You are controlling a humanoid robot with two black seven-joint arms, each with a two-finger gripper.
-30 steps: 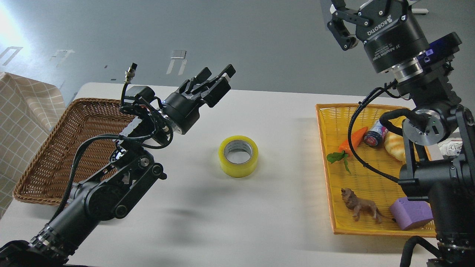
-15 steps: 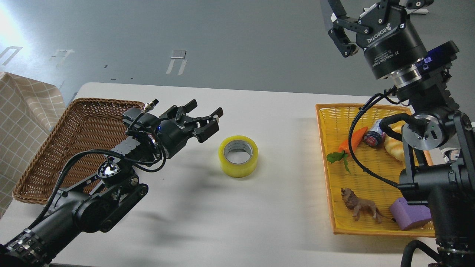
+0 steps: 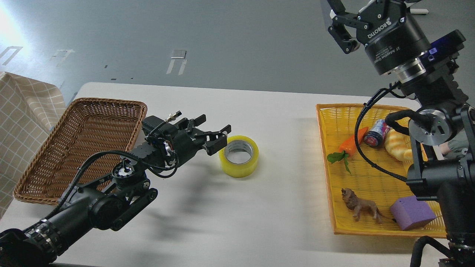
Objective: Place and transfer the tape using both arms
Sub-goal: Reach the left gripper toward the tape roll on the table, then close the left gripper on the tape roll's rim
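The brown basket (image 3: 85, 144) sits at the left. The left gripper (image 3: 219, 136), fingers spread, reaches the tape (image 3: 238, 155) lying flat mid-table, perhaps touching. Pickup is starting; next, close on its wall. The right gripper (image 3: 343, 26) hangs high, apparently open.

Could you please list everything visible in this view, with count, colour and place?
tape: 1, yellow, lying flat at the table's middle
table: 1, white, under everything
brown basket: 1, wicker, at the table's left
yellow tray: 1, at the table's right
carrot: 1, orange with a green leaf, in the tray's far part
can: 1, dark with a red rim, beside the carrot
bread: 1, pale, partly behind the right arm
lion: 1, brown, near part of the tray
block: 1, purple, right of the lion
cloth: 1, beige checked, far left
left gripper: black, jaws open, at the tape's left edge
right gripper: black, raised above the tray, cut off by the frame
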